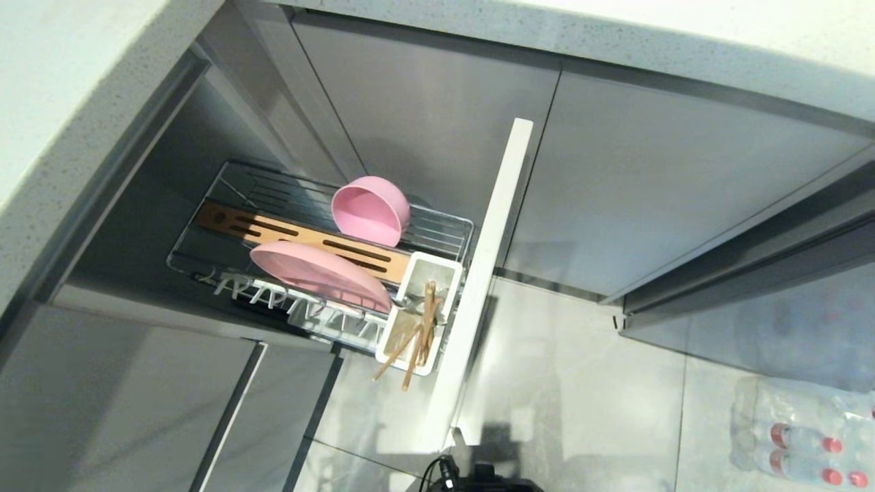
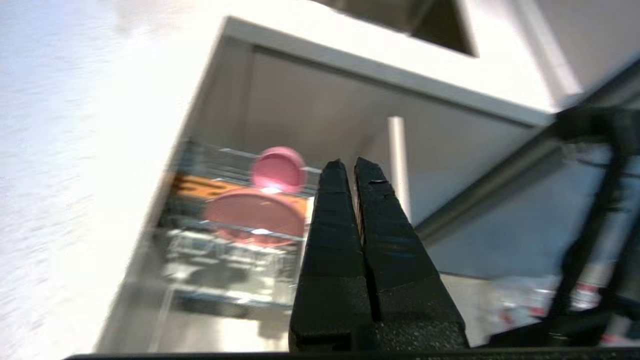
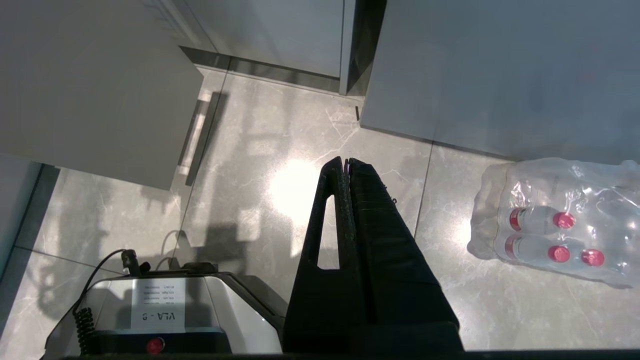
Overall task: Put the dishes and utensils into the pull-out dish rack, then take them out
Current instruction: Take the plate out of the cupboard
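Floor (image 1: 581,383) beside rack's front panel (image 1: 489,273)

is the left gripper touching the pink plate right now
Apart. In the left wrist view the shut left gripper hangs well back from the pull-out dish rack, with the pink plate standing beyond it.

Bowl (image 1: 370,209) behind plate (image 1: 316,270) — in rack (image 1: 205,205)
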You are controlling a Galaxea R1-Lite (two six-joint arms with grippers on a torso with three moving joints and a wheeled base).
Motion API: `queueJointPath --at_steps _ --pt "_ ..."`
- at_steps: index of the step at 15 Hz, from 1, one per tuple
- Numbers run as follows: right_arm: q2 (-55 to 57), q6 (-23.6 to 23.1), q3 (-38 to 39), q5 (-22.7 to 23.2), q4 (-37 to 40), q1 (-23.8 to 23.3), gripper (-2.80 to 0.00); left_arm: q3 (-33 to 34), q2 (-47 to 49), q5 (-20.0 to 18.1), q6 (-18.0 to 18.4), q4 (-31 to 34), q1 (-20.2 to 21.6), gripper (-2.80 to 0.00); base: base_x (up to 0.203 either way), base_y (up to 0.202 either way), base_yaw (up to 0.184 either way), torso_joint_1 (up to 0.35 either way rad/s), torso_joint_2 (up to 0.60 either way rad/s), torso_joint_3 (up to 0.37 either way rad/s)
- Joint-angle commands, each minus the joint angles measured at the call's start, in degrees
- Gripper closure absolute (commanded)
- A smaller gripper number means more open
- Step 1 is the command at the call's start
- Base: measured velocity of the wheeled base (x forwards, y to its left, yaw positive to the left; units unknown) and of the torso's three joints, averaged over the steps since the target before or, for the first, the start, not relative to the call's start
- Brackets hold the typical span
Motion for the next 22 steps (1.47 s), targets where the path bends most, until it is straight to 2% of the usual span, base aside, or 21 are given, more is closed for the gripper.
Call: queueJointPath --at_steps 1,3,5,8,9,11,14,17,20,22 --pt "0.1 0.0 0.0 0.0 0.0 0.0 0.0 1.5 -1.4 0.7 1.2 0.1 -0.2 0.0 0.0 0.0 0.0 0.0 0.0 0.0" --pt "0.0 0.0 0.0 -0.1 0.0 0.0 0.0 4.7 -2.9 1.5 4.2 -0.6 -1.8 0.0 0.0 0.0 0.0 0.0 0.0 0.0" --pt "0.1 0.0 0.0 0.0 0.0 0.0 0.0 11.3 -6.3 4.1 7.3 -0.7 -2.7 0.0 0.0 0.0 0.0 0.0 0.0 0.0" --pt "0.0 0.0 0.0 0.0 0.0 0.0 0.0 25.7 -13.4 8.6 13.3 -3.5 -3.7 0.0 0.0 0.0 0.0 0.0 0.0 0.0" --pt "0.0 0.0 0.0 -0.1 0.0 0.0 0.0 31.1 -14.8 10.7 15.0 -6.1 -3.8 0.0 0.0 0.0 0.0 0.0 0.0 0.0" --pt "0.0 0.0 0.0 0.0 0.0 0.0 0.0 42.0 -16.2 14.9 17.2 -15.6 -4.0 0.0 0.0 0.0 0.0 0.0 0.0 0.0" --pt "0.0 0.0 0.0 0.0 0.0 0.0 0.0 57.6 -16.8 17.7 19.7 -29.6 -4.0 0.0 0.0 0.0 0.0 0.0 0.0 0.0" --pt "0.0 0.0 0.0 0.0 0.0 0.0 0.0 72.0 -17.0 19.5 20.6 -44.4 -4.0 0.0 0.0 0.0 0.0 0.0 0.0 0.0" --pt "0.1 0.0 0.0 0.0 0.0 0.0 0.0 81.8 -17.0 21.6 20.6 -54.0 -4.0 0.0 0.0 0.0 0.0 0.0 0.0 0.0" --pt "0.1 0.0 0.0 0.0 0.0 0.0 0.0 81.8 -17.0 22.6 20.0 -53.6 -4.0 0.0 0.0 0.0 0.0 0.0 0.0 0.0"
